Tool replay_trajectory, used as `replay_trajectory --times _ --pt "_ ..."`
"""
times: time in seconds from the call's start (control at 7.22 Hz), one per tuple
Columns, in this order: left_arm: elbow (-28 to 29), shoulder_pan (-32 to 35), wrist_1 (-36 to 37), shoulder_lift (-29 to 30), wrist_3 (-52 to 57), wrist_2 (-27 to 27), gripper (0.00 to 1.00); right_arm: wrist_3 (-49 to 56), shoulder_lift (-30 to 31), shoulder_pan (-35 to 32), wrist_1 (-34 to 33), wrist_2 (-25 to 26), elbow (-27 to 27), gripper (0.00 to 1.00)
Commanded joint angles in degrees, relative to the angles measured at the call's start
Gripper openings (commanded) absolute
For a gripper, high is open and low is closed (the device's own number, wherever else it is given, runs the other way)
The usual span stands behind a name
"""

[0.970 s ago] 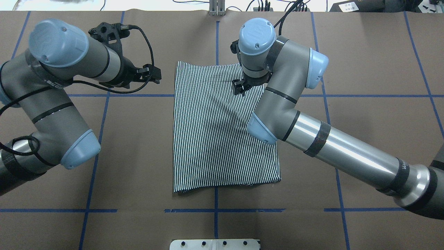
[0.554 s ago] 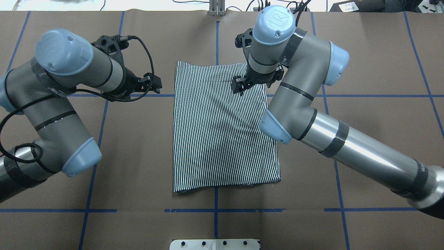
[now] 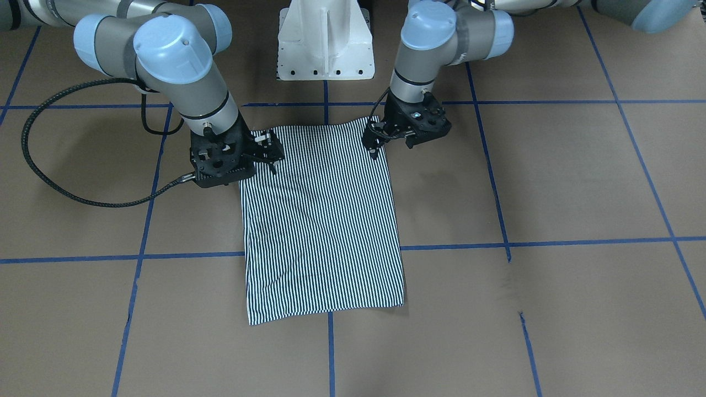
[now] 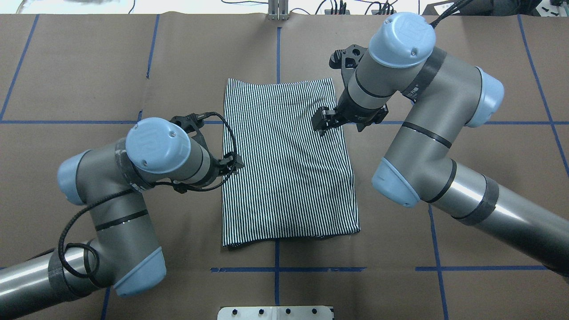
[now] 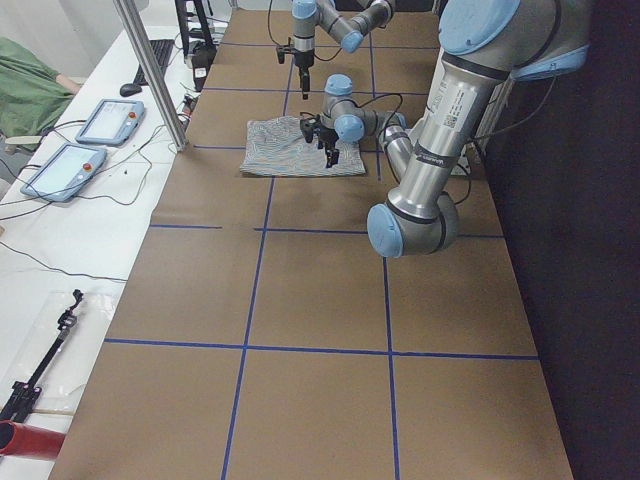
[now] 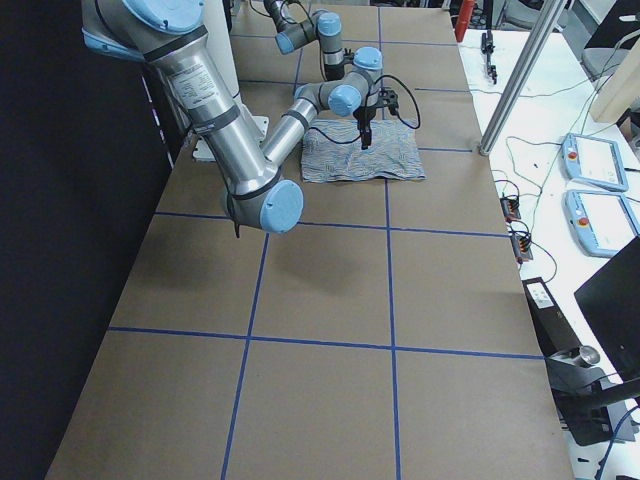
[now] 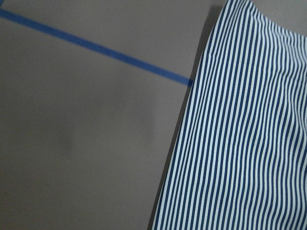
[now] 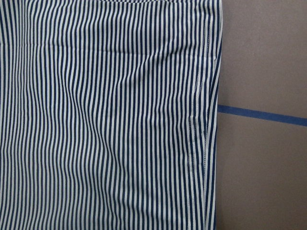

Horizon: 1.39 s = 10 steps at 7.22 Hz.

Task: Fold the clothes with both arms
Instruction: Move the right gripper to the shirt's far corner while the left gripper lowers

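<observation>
As it lies folded flat, the striped shirt [image 4: 284,178] rests on the tabletop [image 4: 89,66].
Its left edge is at the left fingers [image 4: 234,163]; its far right part lies below the right fingers [image 4: 321,122]. Both pairs stand apart.

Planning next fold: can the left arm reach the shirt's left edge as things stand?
Probably yes: the left gripper hovers at that edge of the shirt, nothing between them; the right gripper is over the other side.
</observation>
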<state>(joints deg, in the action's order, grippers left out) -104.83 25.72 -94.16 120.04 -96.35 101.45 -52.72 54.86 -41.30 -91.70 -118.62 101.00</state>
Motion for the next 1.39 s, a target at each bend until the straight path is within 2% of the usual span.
replay_trajectory --times 0.0,0.28,0.69,0.97,1.11,1.25 --pt "-0.02 -5.05 3.88 0.20 -5.15 -1.69 1.00 -0.72 0.95 0.00 0.03 -0.30 1.04 1.00" --pt "1.11 -8.91 3.89 -0.07 -6.74 -3.71 1.00 -1.25 1.04 0.00 0.03 -0.30 1.39 1.00" --pt "1.39 -10.25 3.89 0.37 -8.06 -3.80 1.00 -1.25 1.39 -0.18 -0.06 -0.30 2.36 1.00" --pt "1.65 -9.99 3.89 0.46 -7.97 -4.67 0.80 -1.25 2.18 -0.27 -0.14 -0.38 3.06 1.00" --pt "1.56 -9.72 3.89 0.46 -7.97 -4.94 0.60 -1.25 2.27 -0.27 -0.14 -0.38 3.15 1.00" --pt "1.56 -9.63 3.89 0.63 -7.97 -4.94 0.32 -1.25 2.19 -0.27 -0.14 -0.38 3.15 1.00"
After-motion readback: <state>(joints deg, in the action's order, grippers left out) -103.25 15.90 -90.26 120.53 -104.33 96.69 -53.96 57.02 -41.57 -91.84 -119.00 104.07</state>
